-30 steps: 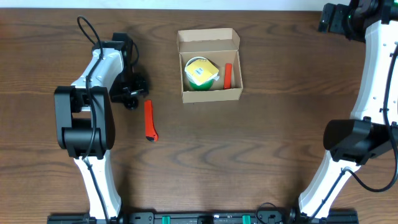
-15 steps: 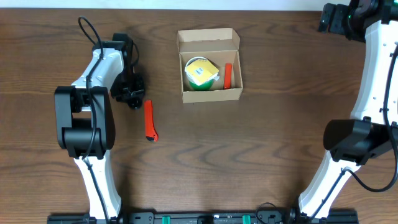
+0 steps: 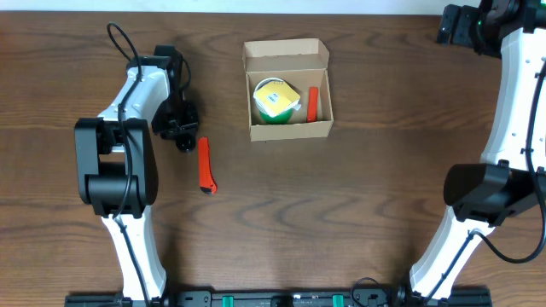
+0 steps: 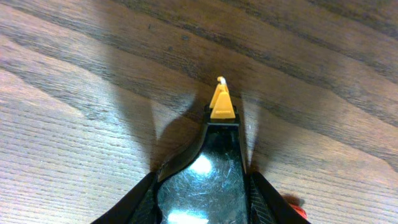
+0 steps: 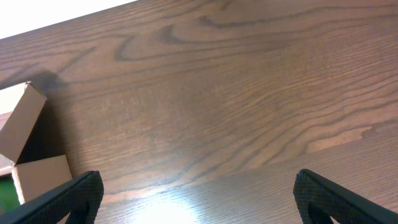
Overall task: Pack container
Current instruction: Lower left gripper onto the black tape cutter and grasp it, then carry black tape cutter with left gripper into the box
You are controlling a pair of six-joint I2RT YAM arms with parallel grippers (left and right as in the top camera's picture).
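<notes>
The container point(image 3: 287, 128), a small brown cardboard box with its flap lid open at the back, stands at the table's middle top. Inside lie a green and yellow tape roll point(image 3: 276, 100) and a red marker point(image 3: 313, 103). A red box cutter lies on the table left of the box. My left gripper point(image 3: 181, 130) is just above and left of that cutter, low over the wood. In the left wrist view it point(image 4: 202, 199) is shut on a glossy black object with a yellow tip point(image 4: 222, 104). My right gripper point(image 3: 465, 26) is open and empty at the far right top.
The right wrist view shows the box's flap and corner point(image 5: 25, 143) at its left edge, with bare wood between the wide-apart fingers point(image 5: 199, 193). A sliver of the loose red box cutter shows at the lower right of the left wrist view.
My left gripper has closed on the black object near the loose red box cutter. The right arm and the box have not moved.
</notes>
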